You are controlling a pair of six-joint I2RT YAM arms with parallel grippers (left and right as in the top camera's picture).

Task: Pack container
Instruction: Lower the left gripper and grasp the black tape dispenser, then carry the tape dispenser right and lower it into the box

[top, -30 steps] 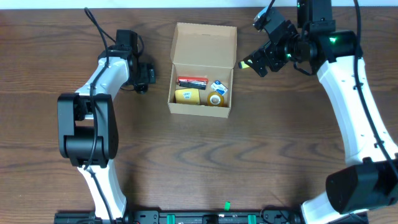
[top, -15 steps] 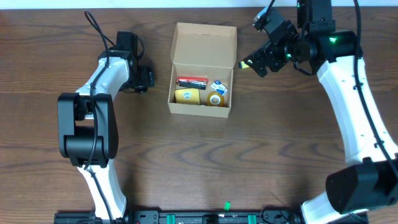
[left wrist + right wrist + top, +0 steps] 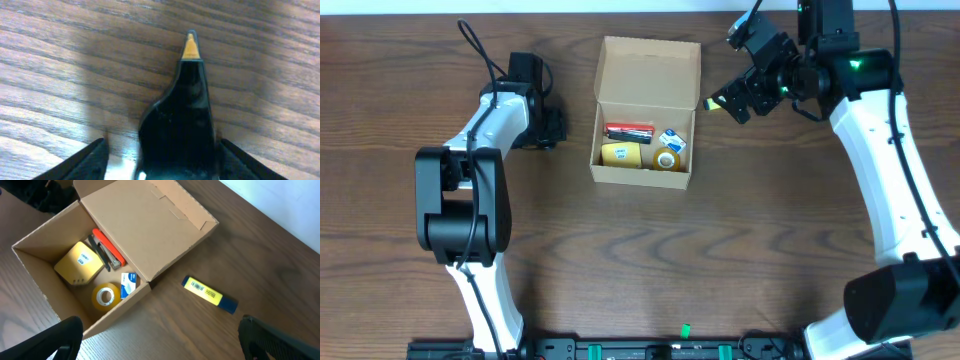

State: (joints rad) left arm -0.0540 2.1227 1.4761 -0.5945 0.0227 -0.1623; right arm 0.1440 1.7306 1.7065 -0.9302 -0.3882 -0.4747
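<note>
The tan cardboard container (image 3: 642, 178) stands open at the table's back middle, its lid flap (image 3: 150, 225) laid back. Inside lie a red and black stapler (image 3: 106, 248), a yellow block (image 3: 80, 262), a tape roll (image 3: 105, 297) and a small blue and white item (image 3: 129, 282). A yellow highlighter with a blue cap (image 3: 209, 295) lies on the table right of the box. My right gripper (image 3: 160, 325) is open and empty above it (image 3: 725, 100). My left gripper (image 3: 552, 127) is low on the table left of the box. Its open fingers (image 3: 162, 145) straddle a black object with an orange tip (image 3: 182, 110).
The dark wood table (image 3: 640, 270) stretches toward the front. The white wall edge runs along the back, close behind the box lid.
My left gripper has shifted slightly forward toward the table's front and lower over the black object. The right arm and the box have not moved.
</note>
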